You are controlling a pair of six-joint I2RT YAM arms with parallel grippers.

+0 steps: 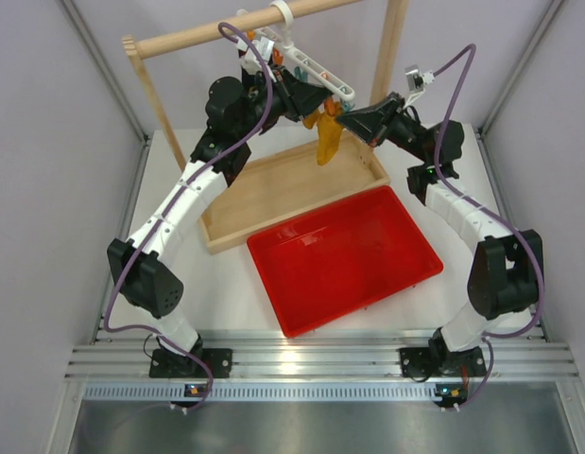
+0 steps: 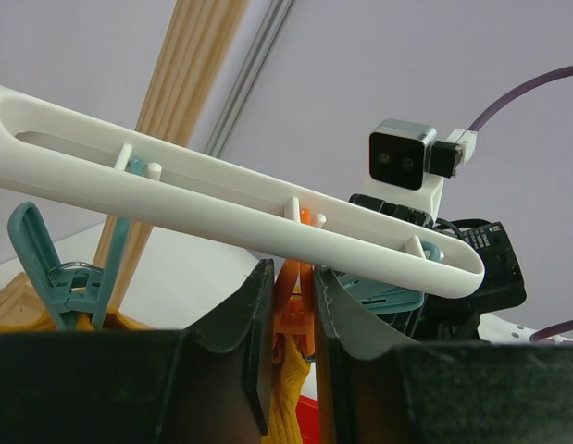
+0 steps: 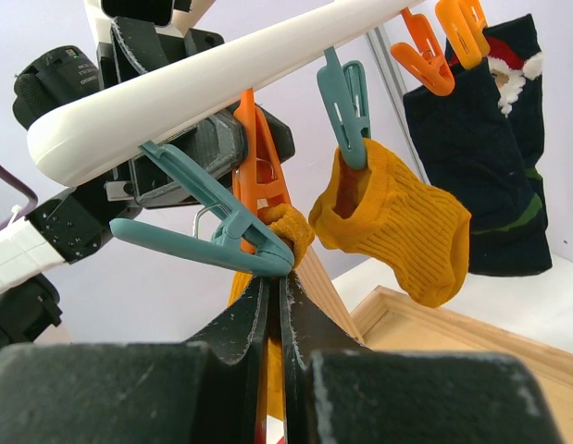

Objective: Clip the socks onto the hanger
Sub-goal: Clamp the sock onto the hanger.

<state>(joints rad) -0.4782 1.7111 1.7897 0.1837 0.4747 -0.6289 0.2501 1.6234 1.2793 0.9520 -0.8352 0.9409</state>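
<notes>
Two-arm view at the hanger. The white hanger (image 1: 316, 71) hangs by its hook from the wooden rail (image 1: 197, 36), its bar slanting down toward my right side. My left gripper (image 2: 291, 277) comes up from beneath the bar with its fingers (image 2: 249, 324) drawn in to a narrow gap. They press on either side of an orange clip (image 2: 291, 319) that hangs from the bar. My right gripper (image 3: 279, 282) is all but closed, with only a thin slit between the fingers. It pinches the mustard fabric of the held sock (image 3: 286, 227), whose cuff bunches just above the fingertips, at the lower end of that same orange clip. I cannot tell whether the clip itself has hold of the cuff. A loose teal clip (image 3: 203, 231) lies nearly level across the front of my right fingertips. The hung sock (image 3: 397, 222) hangs farther along the bar, gripped at its cuff by another teal clip (image 3: 346, 102). A black sock (image 3: 480, 148) hangs beyond it. Below, on the table, the wooden tray (image 1: 273, 189) sits behind the red bin (image 1: 344, 255), the two just beside each other.
</notes>
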